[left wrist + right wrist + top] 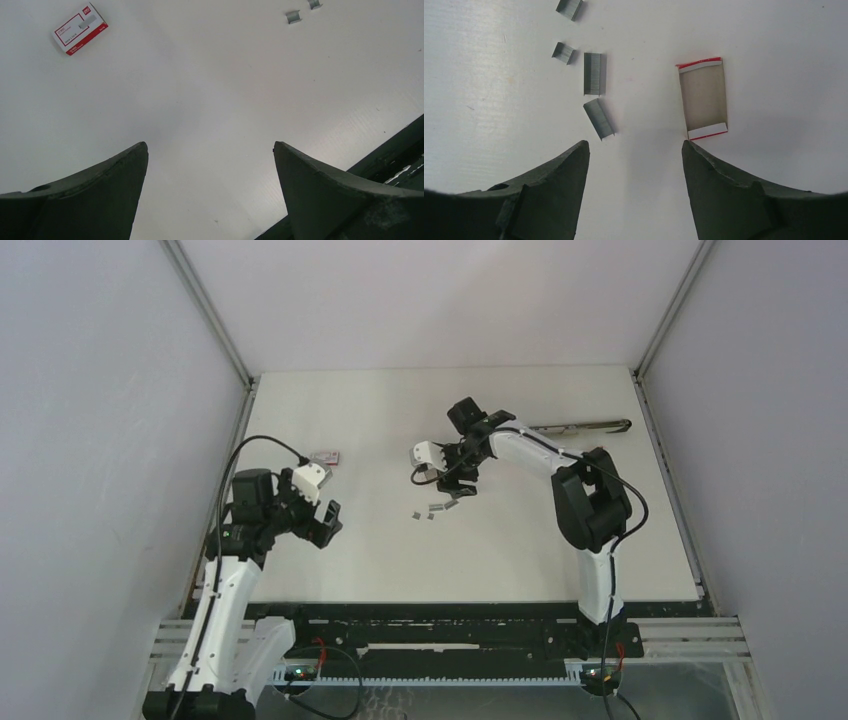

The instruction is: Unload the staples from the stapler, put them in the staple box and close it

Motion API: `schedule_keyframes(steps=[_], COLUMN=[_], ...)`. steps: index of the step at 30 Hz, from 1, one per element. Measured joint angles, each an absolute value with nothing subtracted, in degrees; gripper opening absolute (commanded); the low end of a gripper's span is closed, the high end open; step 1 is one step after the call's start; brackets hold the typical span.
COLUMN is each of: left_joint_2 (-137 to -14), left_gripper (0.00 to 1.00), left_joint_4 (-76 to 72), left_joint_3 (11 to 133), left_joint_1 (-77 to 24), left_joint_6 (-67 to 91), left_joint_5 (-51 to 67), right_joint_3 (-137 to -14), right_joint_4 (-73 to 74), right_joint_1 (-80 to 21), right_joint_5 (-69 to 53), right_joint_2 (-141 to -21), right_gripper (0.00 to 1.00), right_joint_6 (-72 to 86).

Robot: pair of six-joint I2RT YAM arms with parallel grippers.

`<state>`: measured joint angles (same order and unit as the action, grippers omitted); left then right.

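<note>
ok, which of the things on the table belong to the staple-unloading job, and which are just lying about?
Job:
- stapler, at the back right
- staples, loose strips under the right arm

Lying about:
- closed red-and-white box
- open box tray, looks empty

The stapler [575, 426] lies along the far right of the desk [500, 550]. Near the desk's middle, the staples [592, 73] lie scattered flat beside an open box tray [702, 99], not touching it. The right end effector [455, 480] hangs above both. Farther left lies a staple box [325, 456], behind the left end effector [325, 523].
</note>
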<state>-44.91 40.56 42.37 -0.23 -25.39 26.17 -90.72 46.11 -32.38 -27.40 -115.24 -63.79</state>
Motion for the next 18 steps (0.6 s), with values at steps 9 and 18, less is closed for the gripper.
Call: schedule_keyframes(steps=[9, 18], left_joint_2=[-43.8, -43.9], left_gripper=[1.00, 1.00], left_joint_4=[39.9, 38.7], left_joint_3=[41.0, 40.8], left_joint_1=[0.3, 0.5], left_joint_6=[-26.1, -26.1], left_joint_5=[26.1, 26.1], right_joint_3=[-91.8, -91.9], right_joint_4=[45.3, 45.0], right_joint_1=[-34.4, -37.3], right_joint_5=[-22.3, -19.3], right_joint_2=[-118.6, -120.4], right_gripper=[0.44, 0.38], right_joint_6=[-63.8, -63.7])
